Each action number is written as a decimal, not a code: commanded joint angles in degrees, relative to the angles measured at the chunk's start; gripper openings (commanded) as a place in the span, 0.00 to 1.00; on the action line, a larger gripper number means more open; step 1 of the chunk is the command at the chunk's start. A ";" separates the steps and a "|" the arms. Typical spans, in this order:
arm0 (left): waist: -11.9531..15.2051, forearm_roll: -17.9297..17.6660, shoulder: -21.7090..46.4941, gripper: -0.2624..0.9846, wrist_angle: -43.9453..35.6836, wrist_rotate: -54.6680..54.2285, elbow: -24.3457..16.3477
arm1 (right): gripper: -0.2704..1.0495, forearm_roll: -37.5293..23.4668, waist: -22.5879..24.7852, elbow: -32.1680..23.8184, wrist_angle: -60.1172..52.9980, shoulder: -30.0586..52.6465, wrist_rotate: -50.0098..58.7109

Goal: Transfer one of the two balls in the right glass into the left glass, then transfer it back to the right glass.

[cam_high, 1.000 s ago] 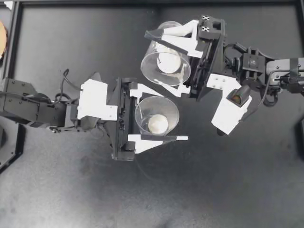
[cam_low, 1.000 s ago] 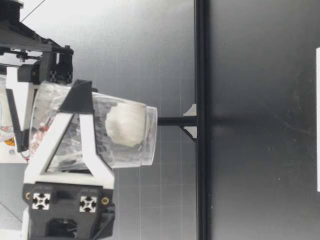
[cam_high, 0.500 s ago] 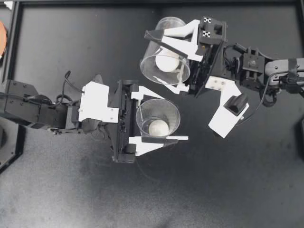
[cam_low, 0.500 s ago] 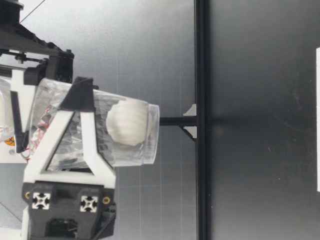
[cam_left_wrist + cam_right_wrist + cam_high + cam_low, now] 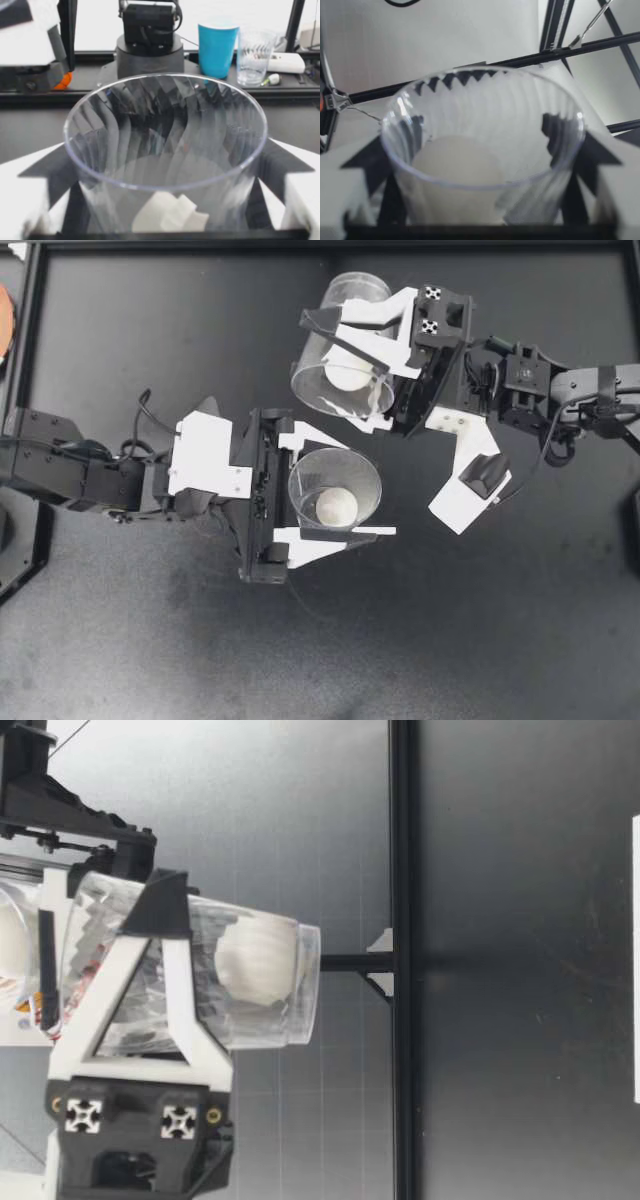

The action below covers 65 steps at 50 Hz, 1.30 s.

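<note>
My left end effector [image 5: 360,488] grips a clear ribbed plastic glass [image 5: 372,480] upright, one white ball [image 5: 336,506] inside. My right end effector [image 5: 322,365] clamps the second clear glass [image 5: 355,288], tilted, holding another white ball [image 5: 345,375].

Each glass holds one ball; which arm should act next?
Probably left: my left gripper holds the left glass with the ball to pour back; the right glass, tilted, only needs to receive it.

a dark, dull bench [image 5: 140,640] is seen from above, with a black rail [image 5: 30,360] along its side. at the bench's edge a black bar [image 5: 403,840] is seen, with a pale grey wall [image 5: 280,810] marked in small squares behind it. a blue cup [image 5: 216,47] and a clear cup [image 5: 254,55] are set before bright white light.
</note>
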 commanded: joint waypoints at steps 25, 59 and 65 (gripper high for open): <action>-0.09 -0.70 -0.26 0.78 -0.35 -0.09 -1.49 | 0.76 -0.09 -0.35 -1.05 -1.49 -0.35 -2.46; -0.09 -0.70 -0.18 0.78 -0.35 -0.09 -1.67 | 0.76 0.00 -0.26 -1.05 -1.76 0.35 -6.15; -0.09 -0.70 -0.18 0.78 -0.26 -0.09 -1.58 | 0.76 0.00 -0.26 -1.05 -1.76 0.35 -6.15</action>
